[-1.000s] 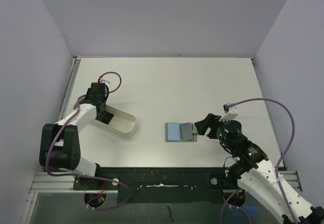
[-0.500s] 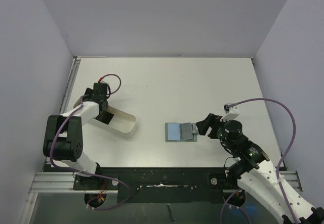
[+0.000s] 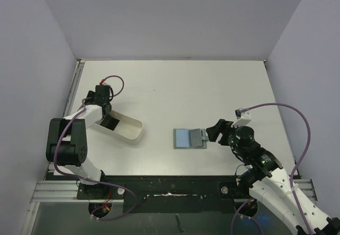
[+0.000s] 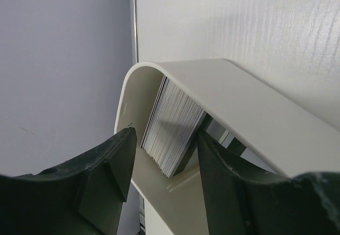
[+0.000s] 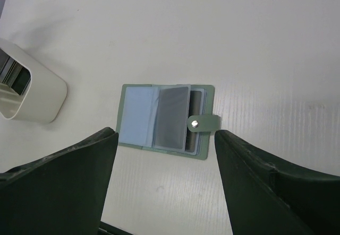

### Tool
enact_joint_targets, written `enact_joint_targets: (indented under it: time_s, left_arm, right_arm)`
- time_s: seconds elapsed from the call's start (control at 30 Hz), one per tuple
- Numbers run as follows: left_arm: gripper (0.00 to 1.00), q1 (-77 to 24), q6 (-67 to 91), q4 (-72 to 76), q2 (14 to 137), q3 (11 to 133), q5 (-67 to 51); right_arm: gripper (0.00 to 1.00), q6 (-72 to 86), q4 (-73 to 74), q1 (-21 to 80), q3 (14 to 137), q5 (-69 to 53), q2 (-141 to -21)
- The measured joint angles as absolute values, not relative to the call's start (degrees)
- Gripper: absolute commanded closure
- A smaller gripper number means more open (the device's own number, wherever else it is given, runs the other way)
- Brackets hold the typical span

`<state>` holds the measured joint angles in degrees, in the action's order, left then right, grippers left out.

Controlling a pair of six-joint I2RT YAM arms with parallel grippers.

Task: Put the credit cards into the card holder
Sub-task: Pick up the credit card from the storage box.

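Note:
The credit cards (image 4: pixel 172 131) stand on edge as a thick stack at the rounded end of a white tray (image 4: pixel 255 107). In the top view they are a dark patch (image 3: pixel 110 122). My left gripper (image 4: pixel 167 139) is open, with one finger on each side of the stack and neither touching it; in the top view it (image 3: pixel 101 106) is over the tray's left end. The card holder (image 5: pixel 167 119) lies open and flat, green outside, light blue inside, with its snap tab (image 5: pixel 204 122) on the right. It also shows in the top view (image 3: pixel 189 138). My right gripper (image 5: pixel 167 137) is open and empty above the holder.
The white oblong tray (image 3: pixel 125 128) lies slanted on the left side of the table, and its end shows in the right wrist view (image 5: pixel 37 94). A metal rail (image 3: pixel 71 94) runs along the table's left edge beside the left gripper. Lilac walls surround the table.
My left gripper has shifted slightly back and left along the tray's end, and its forearm has swung in closer. The right arm and the card holder have not moved.

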<state>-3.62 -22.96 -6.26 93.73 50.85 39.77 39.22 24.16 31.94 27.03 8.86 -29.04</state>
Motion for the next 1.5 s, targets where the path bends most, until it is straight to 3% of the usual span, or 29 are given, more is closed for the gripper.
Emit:
enact_joint_targets:
  time_s: [0.1, 0.3, 0.5, 0.77, 1.17, 1.5]
  left_arm:
    - [0.55, -3.6, -22.9, -6.5, 94.5, 51.4, 39.4]
    - [0.70, -3.6, -22.6, -7.1, 94.8, 51.6, 38.3]
    - [0.75, -3.6, -22.6, -8.9, 94.8, 53.0, 38.0]
    - [1.00, -3.6, -22.0, -10.7, 95.5, 54.6, 37.3]
    - [1.00, -3.6, -16.1, -21.0, 94.8, 59.9, 31.3]
    - [1.00, -3.2, -4.9, -29.7, 85.6, 62.0, 21.7]
  right_arm:
    - [0.25, 39.2, 24.2, 31.9, 27.0, 9.0, -29.0]
    - [0.25, 39.2, 24.6, 31.9, 27.0, 9.2, -28.8]
    - [0.25, 39.2, 24.8, 31.9, 27.0, 9.5, -28.1]
    - [0.25, 39.2, 24.9, 31.9, 27.0, 9.6, -27.9]
    - [0.25, 39.2, 24.9, 31.9, 27.0, 9.6, -27.9]
    - [0.25, 39.4, 25.5, 31.9, 27.2, 9.5, -30.2]
